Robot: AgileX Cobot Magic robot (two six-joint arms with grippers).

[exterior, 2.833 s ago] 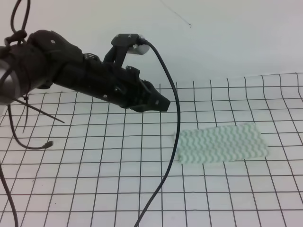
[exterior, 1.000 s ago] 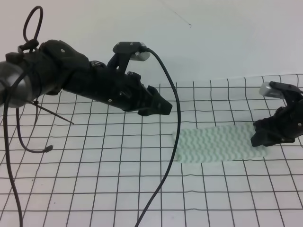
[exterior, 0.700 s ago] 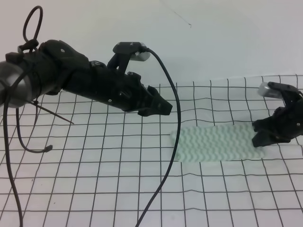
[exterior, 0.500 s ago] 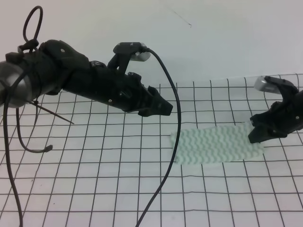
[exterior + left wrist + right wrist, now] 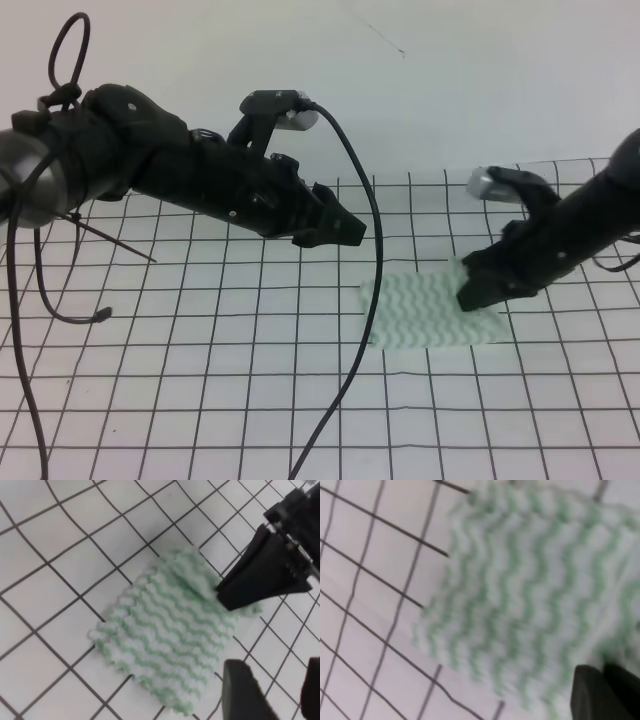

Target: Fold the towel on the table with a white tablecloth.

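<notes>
Your right claw pinches the towel edge over its middle, fold half made; your left claw hovers spread beside, idle.

A robotics test lab, by the look of it: a wide tabletop dressed in white black-gridded cloth, a bare white wall behind, two black cabled robot arms.

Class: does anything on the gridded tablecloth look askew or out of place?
Only the towel: its right edge is lifted and doubled over by the right end effector, consistent with folding. Nothing looks spilled or damaged.
</notes>
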